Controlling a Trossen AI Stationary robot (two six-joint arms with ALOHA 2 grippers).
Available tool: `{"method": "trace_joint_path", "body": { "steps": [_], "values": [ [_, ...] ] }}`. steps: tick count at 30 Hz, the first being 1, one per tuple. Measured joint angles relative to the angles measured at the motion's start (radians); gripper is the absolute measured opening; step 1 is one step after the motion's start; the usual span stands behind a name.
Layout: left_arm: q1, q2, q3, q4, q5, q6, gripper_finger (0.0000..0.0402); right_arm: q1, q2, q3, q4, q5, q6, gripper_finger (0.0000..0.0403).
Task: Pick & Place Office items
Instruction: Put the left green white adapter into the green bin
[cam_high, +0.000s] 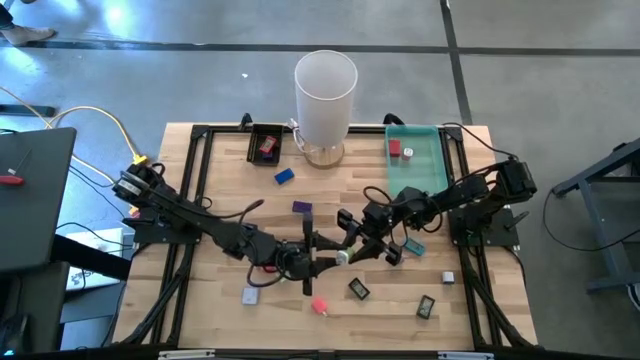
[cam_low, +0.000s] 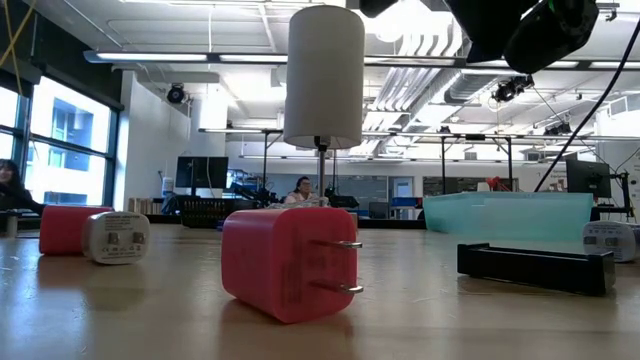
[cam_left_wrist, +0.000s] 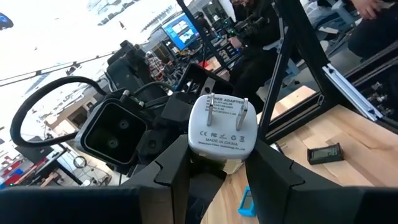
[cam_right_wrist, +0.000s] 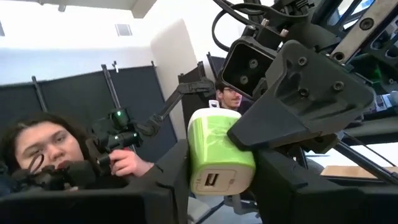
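Note:
A white-and-green power adapter (cam_high: 343, 258) hangs above the table's middle, between my two grippers. My left gripper (cam_left_wrist: 217, 162) reaches in from the table's left and is shut on it. My right gripper (cam_right_wrist: 221, 180) comes from the right and is shut on the same adapter (cam_right_wrist: 219, 149). Other office items lie flat on the wood. These include a pink adapter (cam_low: 285, 262), a white one (cam_high: 250, 295), two black pieces (cam_high: 358, 289) (cam_high: 426, 307), a blue block (cam_high: 284, 176) and a purple one (cam_high: 301, 208). My left gripper pinches the adapter's two side faces (cam_left_wrist: 194, 146) between its fingers, with the pronged face (cam_left_wrist: 221, 121) turned toward my wrist. The fingers lie level, coming from the table's left. The adapter is lifted clear of the table. My right gripper has the adapter's opposite end between its two fingers at the sides (cam_right_wrist: 249, 171). The face with the USB port (cam_right_wrist: 211, 180) is turned toward this wrist. The fingers come from the table's right, slanting a little upward. The adapter stays clear of the wood.
A tall white cylinder (cam_high: 325, 95) stands at the far middle. A small black tray (cam_high: 266, 145) holding a red piece is to its left. A green tray (cam_high: 430, 165) with a red piece and a white piece is to its right. People sit beyond the table.

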Motion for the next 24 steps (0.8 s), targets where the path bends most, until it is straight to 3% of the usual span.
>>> {"method": "trace_joint_path", "body": {
  "steps": [5, 13, 24],
  "values": [
    [0.000, 0.000, -0.001, -0.003, -0.005, -0.007, 0.0120, -0.004, 0.000, 0.000, -0.029, -0.009, -0.029, 0.0119],
    [0.002, 0.000, -0.002, 0.018, -0.025, -0.015, 0.0159, -0.004, -0.002, 0.001, -0.046, -0.001, -0.078, 0.0119],
    [-0.021, 0.001, -0.002, 0.026, -0.073, -0.041, 0.0165, -0.004, -0.002, 0.002, -0.059, 0.006, -0.095, 0.0119]
  ]
}}
